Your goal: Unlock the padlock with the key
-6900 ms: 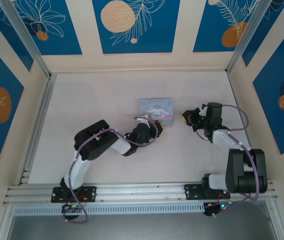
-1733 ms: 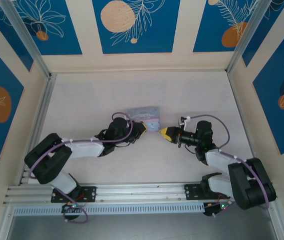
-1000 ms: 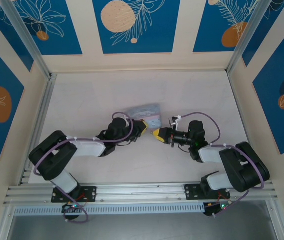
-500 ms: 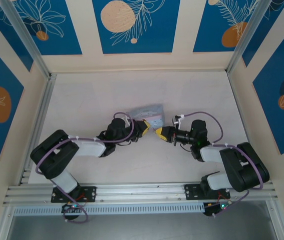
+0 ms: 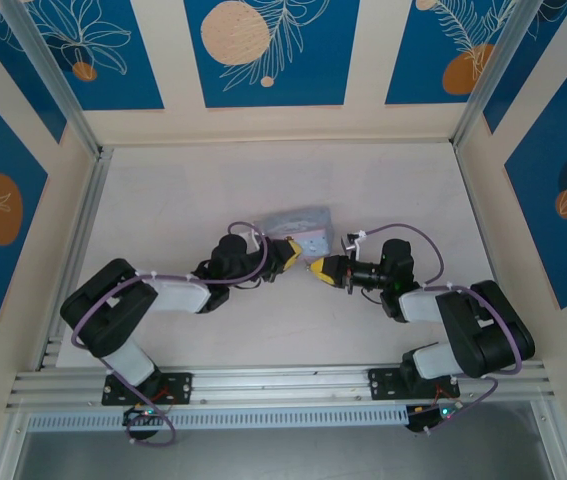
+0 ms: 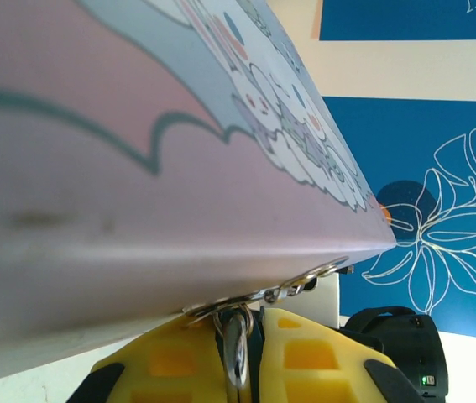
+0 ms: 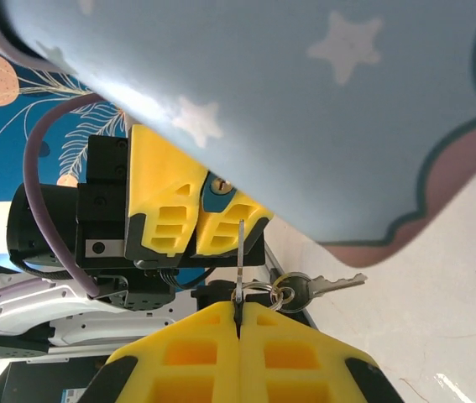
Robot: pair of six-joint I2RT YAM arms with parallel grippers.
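The thin, flat metal key (image 7: pixel 239 243) is clamped in the right gripper (image 7: pixel 239 315); the smooth bluish padlock (image 7: pixel 217 190) is pinched by the yellow left gripper (image 5: pixel 289 252).

Left gripper (image 5: pixel 290 251), right gripper (image 5: pixel 316 268) clamped, facing

Left arm (image 5: pixel 178 295) and right arm (image 5: pixel 421 302): black joints, white shells, purple cables tied along; left claw (image 5: pixel 290 252), right claw (image 5: pixel 316 267) with yellow hollow-celled fingers (image 7: pixel 189 353).
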